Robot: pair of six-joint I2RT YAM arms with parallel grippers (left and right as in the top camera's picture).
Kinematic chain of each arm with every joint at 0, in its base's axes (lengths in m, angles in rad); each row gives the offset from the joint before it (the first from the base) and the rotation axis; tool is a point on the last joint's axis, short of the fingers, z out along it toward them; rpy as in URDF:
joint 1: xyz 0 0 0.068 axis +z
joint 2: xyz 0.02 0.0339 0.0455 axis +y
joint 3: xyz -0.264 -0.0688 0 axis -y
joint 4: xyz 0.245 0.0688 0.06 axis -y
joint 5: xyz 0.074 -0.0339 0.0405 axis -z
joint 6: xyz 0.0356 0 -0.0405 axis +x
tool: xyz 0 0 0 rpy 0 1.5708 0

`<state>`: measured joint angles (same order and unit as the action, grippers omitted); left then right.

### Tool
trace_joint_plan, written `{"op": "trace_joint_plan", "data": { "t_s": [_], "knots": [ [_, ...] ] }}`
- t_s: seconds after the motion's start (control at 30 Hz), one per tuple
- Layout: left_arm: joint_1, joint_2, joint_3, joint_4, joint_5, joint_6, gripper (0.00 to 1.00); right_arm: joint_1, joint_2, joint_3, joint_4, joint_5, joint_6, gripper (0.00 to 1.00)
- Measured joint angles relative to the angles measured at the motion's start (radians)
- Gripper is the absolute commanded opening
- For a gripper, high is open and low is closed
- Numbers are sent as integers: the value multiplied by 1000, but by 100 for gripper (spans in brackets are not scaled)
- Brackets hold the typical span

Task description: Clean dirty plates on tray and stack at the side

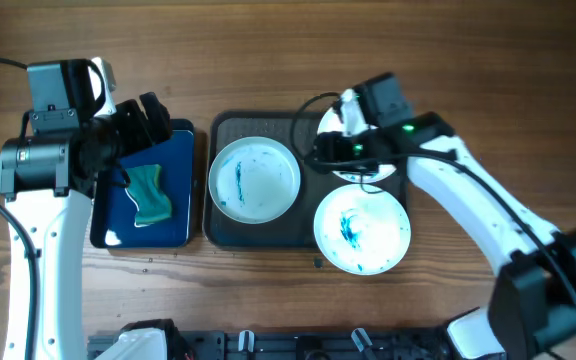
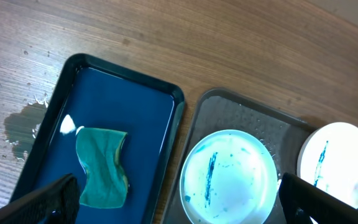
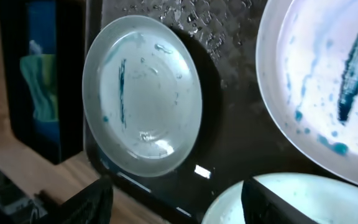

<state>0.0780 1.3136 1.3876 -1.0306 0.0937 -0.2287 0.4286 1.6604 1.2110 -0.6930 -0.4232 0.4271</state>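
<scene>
Currently left claw [image 2: 179, 193] gapes empty above blue tray [image 2: 132, 106]; right claw [image 3: 179, 196] likewise above plates [image 3: 143, 93].

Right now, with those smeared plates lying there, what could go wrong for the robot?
The round white plate with the heavy teal smear overhangs the front rim of the large dark grey tray; a nudge might tip or slide it off. Water droplets bead on that tray, and a puddle lies on the wooden table beside the glossy blue tray, so wet plates could slip when gripped.
</scene>
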Motion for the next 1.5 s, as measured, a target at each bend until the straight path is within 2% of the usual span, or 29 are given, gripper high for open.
{"op": "trace_joint_plan", "data": {
  "t_s": [0.1, 0.2, 0.27, 0.33, 0.5, 0.8, 0.83, 0.87, 1.17, 1.27, 1.4, 1.5],
  "knots": [
    [0, 28, 1, -6, -17, 0, 100, 53, 80, 73, -4, 45, 40, 63],
    [0, 92, 1, 5, -29, 0, 100, 98, 191, 156, -17, 66, 98, 57],
    [0, 122, 1, 5, -30, 0, 100, 102, 228, 158, -24, 70, 126, 52],
    [0, 151, 1, 1, -34, 0, 100, 101, 269, 158, -8, 76, 148, 42],
    [0, 162, 1, -6, -36, 0, 100, 101, 328, 159, -2, 115, 168, 30],
    [0, 162, 1, -53, -43, -13, 100, 117, 379, 159, 39, 155, 156, 18],
    [0, 162, 1, -54, -44, -13, 100, 122, 386, 159, 47, 154, 151, 15],
    [0, 162, 1, -55, -43, -13, 100, 129, 394, 159, 51, 147, 146, 4],
    [6, 273, 2, -100, -51, -19, 97, 133, 399, 159, 50, 135, 137, 4],
    [56, 359, 3, -118, -57, -28, 93, 133, 399, 159, 51, 135, 137, 4],
    [132, 483, -5, -131, -64, -35, 82, 133, 399, 159, 61, 136, 137, 4],
    [138, 536, -43, -123, -66, -35, 75, 133, 399, 159, 66, 137, 143, 4]
  ]
}}
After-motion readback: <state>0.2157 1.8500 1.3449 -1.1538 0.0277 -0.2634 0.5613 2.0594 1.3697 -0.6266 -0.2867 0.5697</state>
